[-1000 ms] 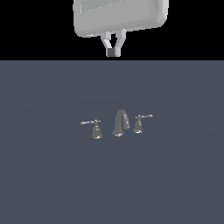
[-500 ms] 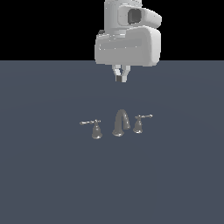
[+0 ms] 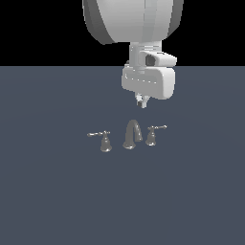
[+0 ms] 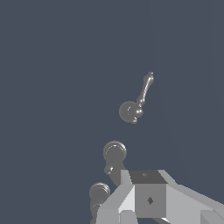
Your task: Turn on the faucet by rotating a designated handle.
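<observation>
Grey metal is all you have to work with on the dark blue-grey surface: the faucet stands as three separate pieces in a row near the middle of the exterior view. Its arched spout is in the centre. The handle you want is just beside the spout on the exterior view's right, a bell-shaped post with a thin lever pointing to that view's right and tilted slightly upward. The twin handle sits on the exterior view's left of the spout, its lever pointing the other way and lying about level.

Your end effector hangs from the white arm above the row, apart from every piece, roughly over the gap between the spout and the handle. Its fingers look close together with only a narrow slit between them, and they grip nothing; at this size you cannot judge the gap more finely.

From the wrist view you look down on the set. One handle shows clearly as a round cap with its lever stretching away from it. The spout appears as a round shape nearer the end effector, whose pale body fills the corner of that picture and partly hides a third round piece. The fingertips themselves are visible there.
</observation>
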